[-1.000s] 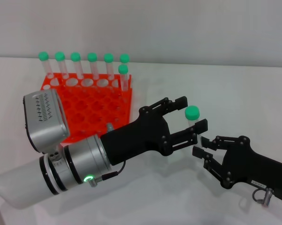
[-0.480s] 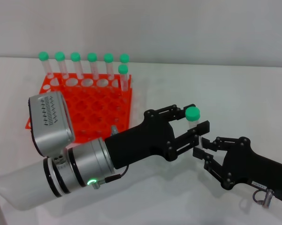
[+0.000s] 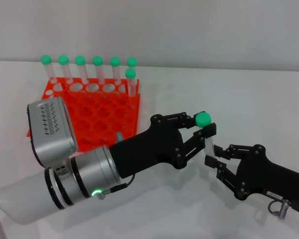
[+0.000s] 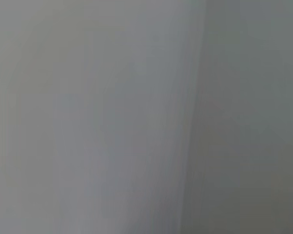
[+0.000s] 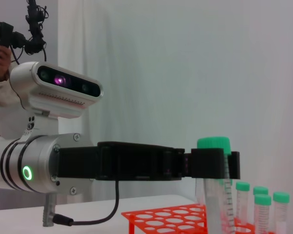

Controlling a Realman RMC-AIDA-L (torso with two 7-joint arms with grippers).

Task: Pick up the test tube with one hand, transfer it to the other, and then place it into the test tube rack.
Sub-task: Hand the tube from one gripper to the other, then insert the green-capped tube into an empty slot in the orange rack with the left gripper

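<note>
Seven capped tubes [image 3: 80,60] stand over white table [image 3: 268,99].

Standing tubes [image 3: 97,69] crowd rack [image 3: 99,117] far row; near holes free.

Left wrist view: blank grey blur, nothing identifiable. Tube [image 3: 207,134] body mostly hidden behind left gripper [image 3: 201,130] fingers in head view; only the cap and a strip of clear wall show, tip not visible. Right wrist view cuts the tube [image 5: 216,190] off at the picture's edge. Right arm runs out of the head view; right gripper [image 3: 212,154] fingertips in view below the left gripper. Rack [image 3: 97,112] near corner hidden behind the left arm's grey box [image 3: 49,132].
</note>
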